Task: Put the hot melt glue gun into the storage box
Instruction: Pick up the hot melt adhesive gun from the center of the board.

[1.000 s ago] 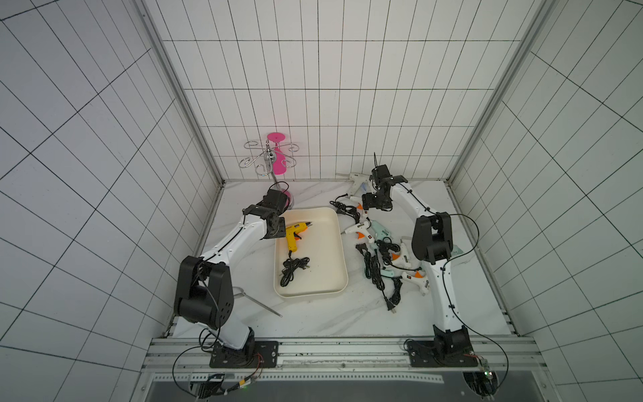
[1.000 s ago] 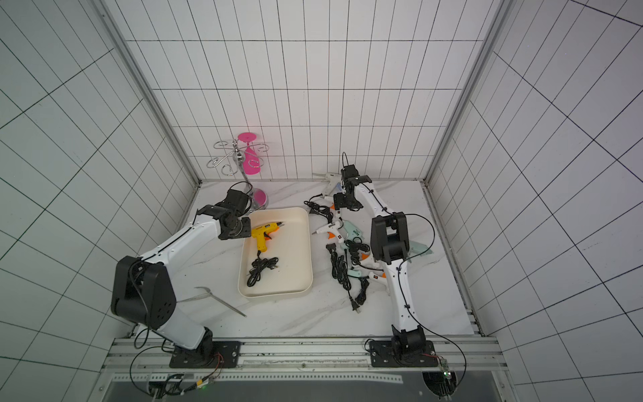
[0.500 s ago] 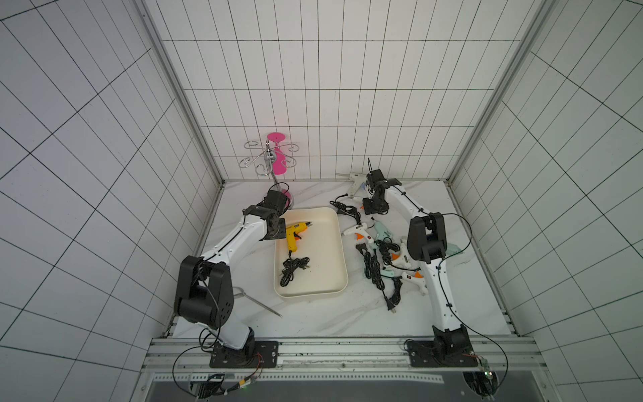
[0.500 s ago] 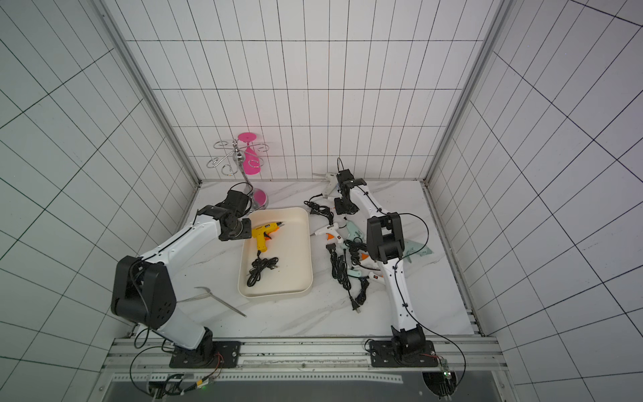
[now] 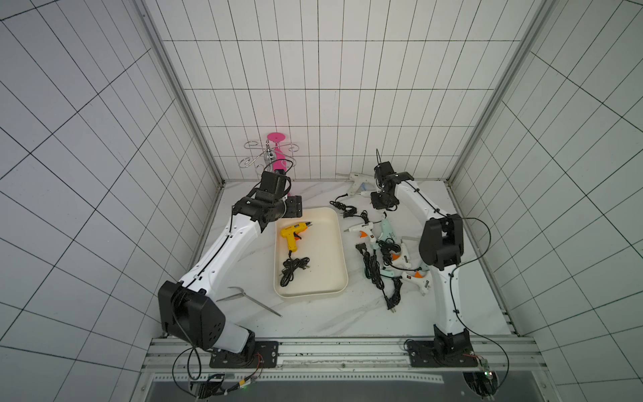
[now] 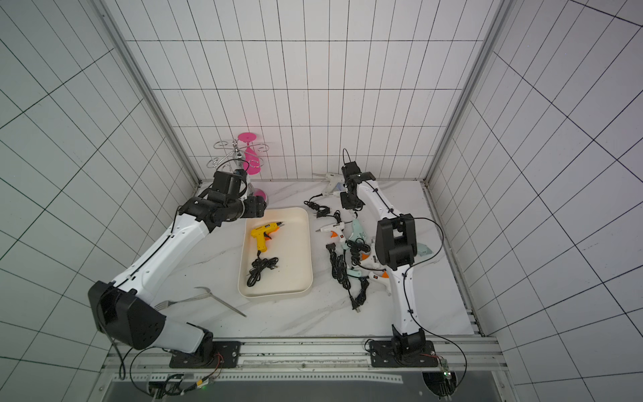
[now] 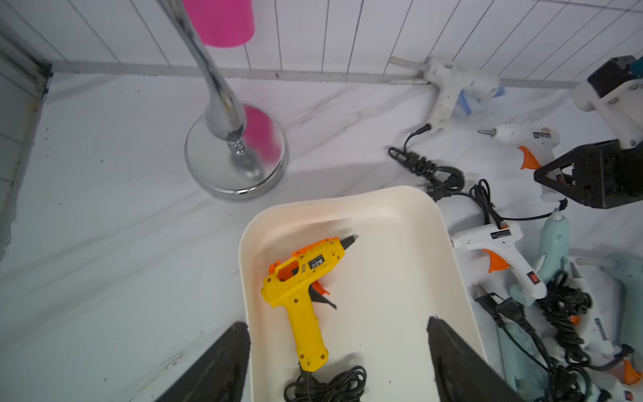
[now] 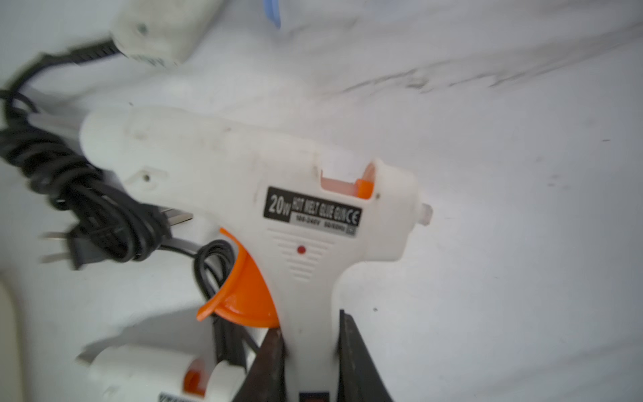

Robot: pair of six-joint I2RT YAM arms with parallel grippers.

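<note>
Box [image 5: 330, 243] sits mid-tabletop [image 5: 330, 323], long side running front to back.
1 yellow gun [image 5: 291, 236] lies inside it at the far left end. Its black cord [image 5: 292, 271] is bundled in the box, just nearer the front.
Left gripper [image 7: 337, 322] hangs over that end, jaws spread wide and pinching nothing. The yellow gun's handle shows between them in the left wrist view.
Right gripper [image 8: 309, 334] is right of the box, near the back wall. Its jaws are pressed on the handle of a white gun [image 8: 313, 222] with an orange trigger. This gun is outside the box; cannot tell if it is off the tabletop.
A pile [image 5: 389, 257] of more guns and cords lies right of the box.
Chrome stand [image 5: 268, 162] is at back left.
Tongs [image 5: 261, 304] lie front left of the box.
</note>
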